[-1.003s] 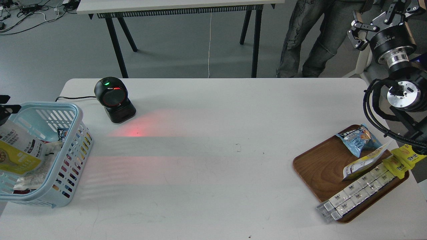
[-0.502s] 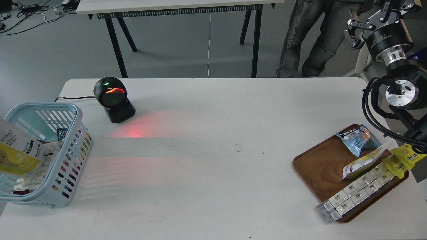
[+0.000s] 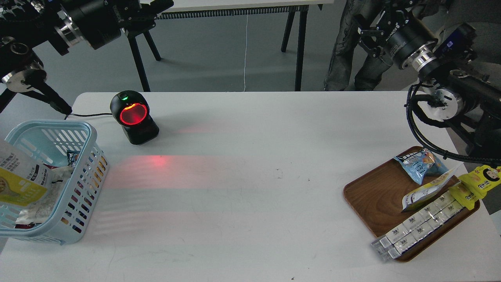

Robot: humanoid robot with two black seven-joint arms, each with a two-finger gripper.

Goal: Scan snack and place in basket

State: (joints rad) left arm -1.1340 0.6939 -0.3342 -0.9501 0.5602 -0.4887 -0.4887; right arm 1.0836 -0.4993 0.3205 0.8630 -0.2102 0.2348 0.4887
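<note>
The white worktop (image 3: 250, 188) carries a blue basket (image 3: 84, 172) at its left edge. The snack (image 3: 19, 180) lies inside the basket. Both arms are raised well above the worktop; whether the left gripper (image 3: 158, 8) and right gripper (image 3: 370, 23) are open cannot be told.

The white table (image 3: 250, 196) carries the basket (image 3: 84, 172), scanner (image 3: 134, 117) and wooden tray (image 3: 375, 199).
</note>
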